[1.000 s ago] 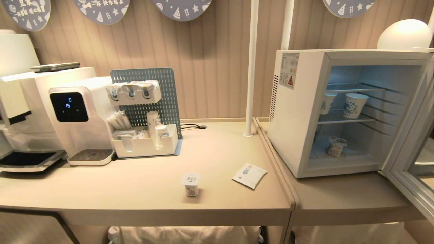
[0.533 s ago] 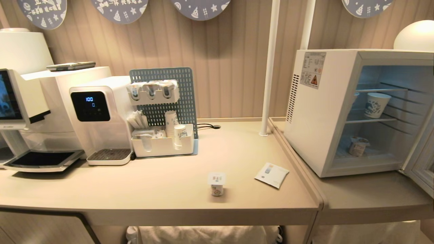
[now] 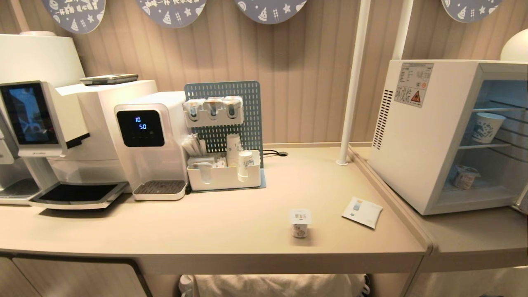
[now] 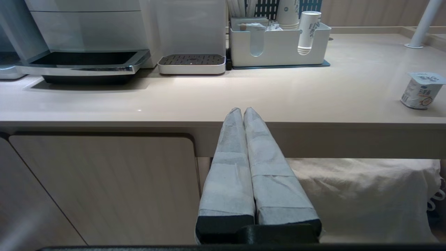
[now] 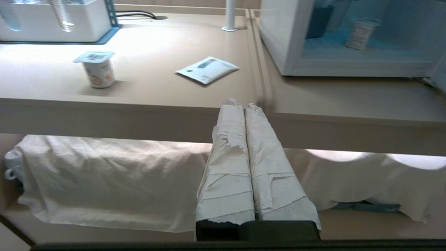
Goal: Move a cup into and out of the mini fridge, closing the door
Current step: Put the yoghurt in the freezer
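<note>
And here we are with nothing in hand on either side. The left gripper (image 4: 243, 111) hangs low in front of the worktop's edge, its paper-wrapped fingers (image 4: 231, 139) clenched together on nothing; the right gripper (image 5: 239, 104) is parked the same way, pressed closed and empty, just below the front lip of the beige worktop (image 3: 231, 231).

Over on the right, the boxy white mini fridge (image 3: 412, 136) stands with its front open, and only a sliver of the grey-framed door (image 3: 523, 204) shows at the picture's edge, swung well away from the cabinet. Inside, a white paper cup with blue print (image 3: 487, 127) stands upright on the wire shelf, and a small foil-lidded yoghurt pot (image 3: 465, 177) sits on the fridge floor below it.

Out on the worktop, a second small white yoghurt pot with a square foil lid (image 3: 300, 222) stands upright near the front edge, well apart from the fridge, with a flat white sachet (image 3: 362, 212) lying beside it.

My read: which pot counts as the cup, and whether any leg of the move is complete, I can't tell from here. What is plainly left is a fresh grasp, a carry through that opening, and the door closed, which hasn't happened.
</note>
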